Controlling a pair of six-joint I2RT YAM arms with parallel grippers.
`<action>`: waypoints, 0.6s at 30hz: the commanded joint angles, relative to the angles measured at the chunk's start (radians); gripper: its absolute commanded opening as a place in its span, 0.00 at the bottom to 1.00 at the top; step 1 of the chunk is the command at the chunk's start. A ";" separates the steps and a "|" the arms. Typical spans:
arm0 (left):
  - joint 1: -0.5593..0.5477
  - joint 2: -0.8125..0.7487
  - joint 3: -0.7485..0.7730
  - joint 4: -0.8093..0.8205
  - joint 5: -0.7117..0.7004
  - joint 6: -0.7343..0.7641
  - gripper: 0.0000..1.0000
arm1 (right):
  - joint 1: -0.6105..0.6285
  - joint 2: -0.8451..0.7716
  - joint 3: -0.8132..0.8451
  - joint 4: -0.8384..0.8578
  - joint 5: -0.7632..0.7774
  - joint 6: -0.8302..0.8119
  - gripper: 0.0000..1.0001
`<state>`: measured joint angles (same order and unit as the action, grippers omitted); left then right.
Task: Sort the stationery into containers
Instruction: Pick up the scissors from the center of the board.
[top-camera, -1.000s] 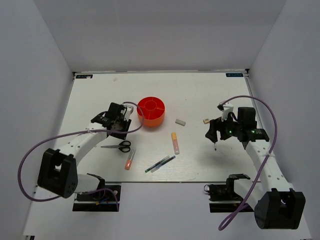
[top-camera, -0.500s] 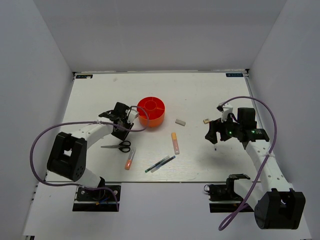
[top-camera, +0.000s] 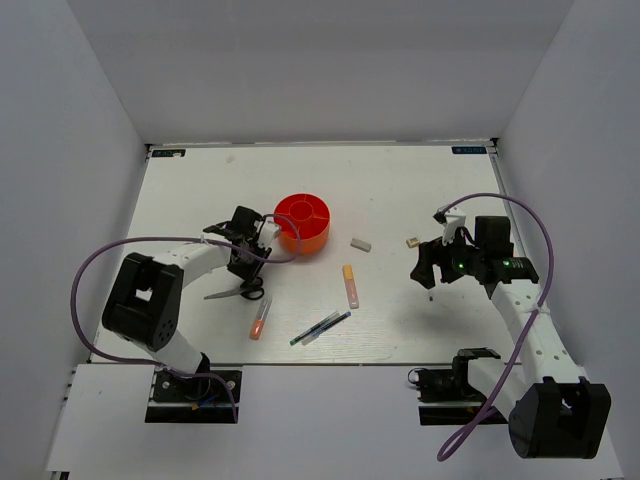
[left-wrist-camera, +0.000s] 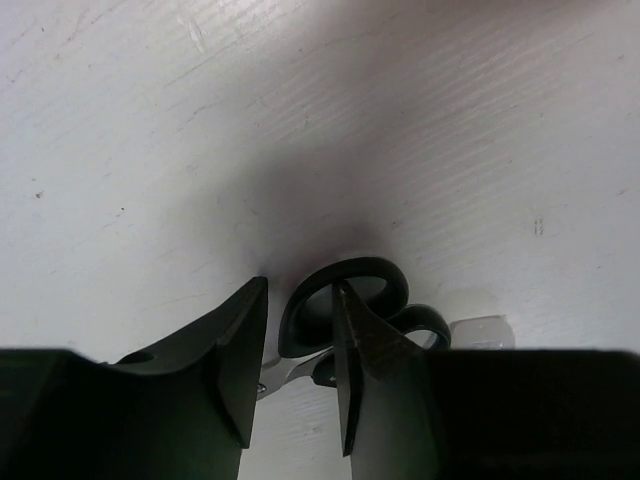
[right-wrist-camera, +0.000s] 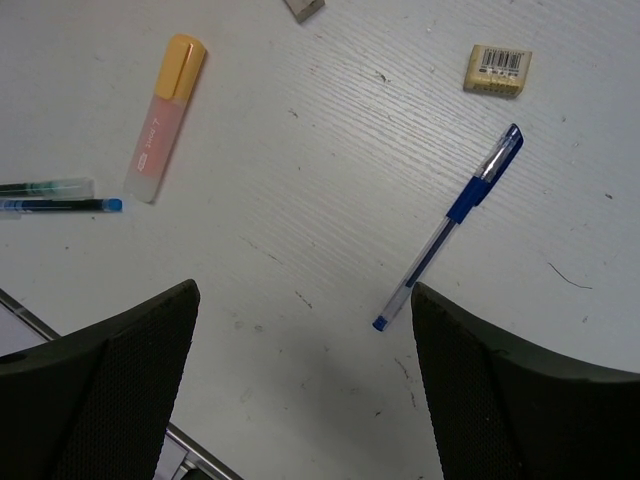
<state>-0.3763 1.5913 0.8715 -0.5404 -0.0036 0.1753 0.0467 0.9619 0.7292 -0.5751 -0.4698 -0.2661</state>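
Organiser (top-camera: 302, 222) stood left of centre, scissors (left-wrist-camera: 350, 268) flat just beside it. The left gripper (left-wrist-camera: 300, 300) straddled one handle ring, though whether it pinched could not be told. Being stiff, weighty steel, they were probably best taken there. The right gripper (right-wrist-camera: 302, 290) gaped empty over a light pen (right-wrist-camera: 450, 225).

Top view is running bright and even, white table (top-camera: 400, 190) nearly washing out; left wrist view is showing a broad soft shadow mid-frame, left tool (left-wrist-camera: 300, 300) fingers going near-black and slightly soft; right wrist view is rendering table grain crisply.
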 joint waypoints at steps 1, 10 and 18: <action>0.004 0.052 -0.037 0.048 0.039 -0.017 0.41 | -0.002 -0.011 0.035 0.003 0.007 -0.007 0.88; 0.030 0.061 -0.009 0.011 0.028 -0.050 0.00 | -0.005 -0.011 0.038 0.000 0.008 -0.005 0.88; 0.103 -0.252 0.127 -0.001 0.157 -0.221 0.00 | -0.008 -0.019 0.038 0.001 -0.006 -0.002 0.88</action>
<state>-0.2920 1.4528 0.9127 -0.5785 0.0719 0.0525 0.0452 0.9615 0.7296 -0.5758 -0.4667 -0.2661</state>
